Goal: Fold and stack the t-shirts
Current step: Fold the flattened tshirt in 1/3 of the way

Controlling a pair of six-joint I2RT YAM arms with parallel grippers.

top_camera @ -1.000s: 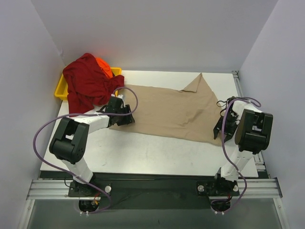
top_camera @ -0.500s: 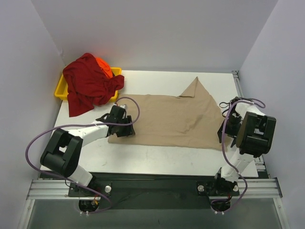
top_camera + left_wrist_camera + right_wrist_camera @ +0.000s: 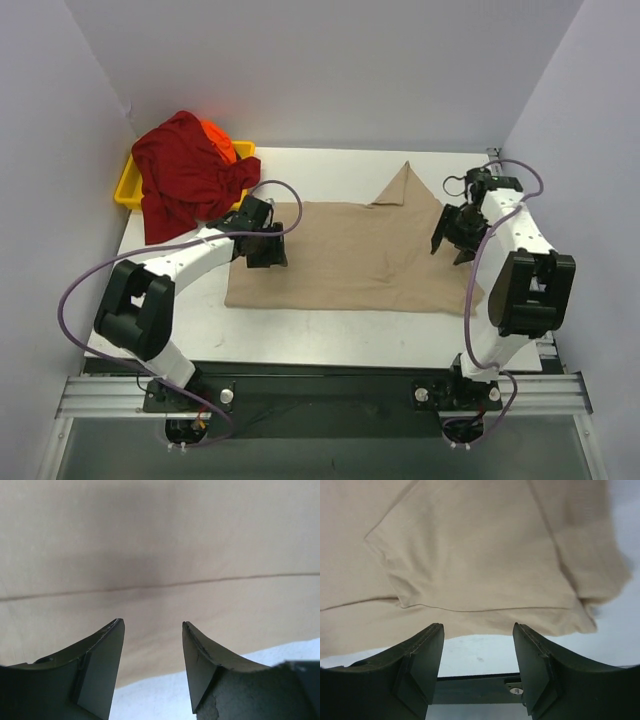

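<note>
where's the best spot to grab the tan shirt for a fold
At its side edges, from above: the tan shirt lies spread flat on the table, so only hems give a lip. The left gripper and right gripper hang open near those edges.

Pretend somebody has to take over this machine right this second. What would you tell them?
Left hand: open, empty, over the left part of the tan shirt.
Right hand: open, empty, over that shirt's right edge.
Tan shirt: spread on the table, some layers overlapping on the right; folding looks only begun.
Dark red shirt: crumpled over the yellow tray, far left; orange shirt peeking out behind it.
To do: finish folding the tan one, fold the other two, stack all three.
</note>
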